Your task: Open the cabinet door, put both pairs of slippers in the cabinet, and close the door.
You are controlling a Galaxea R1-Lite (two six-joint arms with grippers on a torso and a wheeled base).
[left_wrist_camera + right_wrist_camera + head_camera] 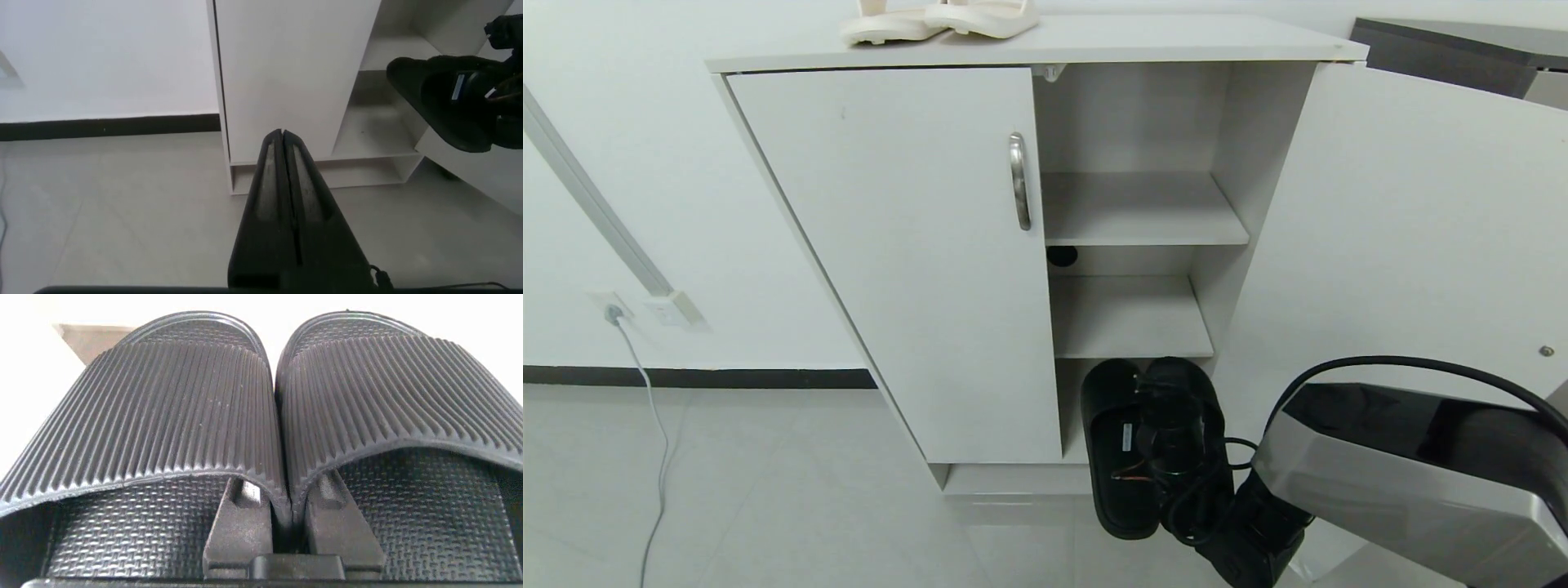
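A pair of black slippers (1123, 445) is in the air in front of the open cabinet, toes toward it. My right gripper (284, 516) is shut on them, one finger (237, 518) inside each slipper, pinching the inner walls together under the ribbed straps. The right door (1405, 245) stands open. The left door (898, 261) is closed, with a metal handle (1019, 181). A cream pair of slippers (939, 20) lies on the cabinet top. My left gripper (282, 171) is shut on nothing, low over the floor before the closed door.
Two bare shelves (1135, 208) sit above the bottom compartment. A wall socket (613, 312) with a cable trailing to the floor is on the left. Grey tiled floor (768, 490) lies open in front. Dark furniture (1445, 49) stands behind the open door.
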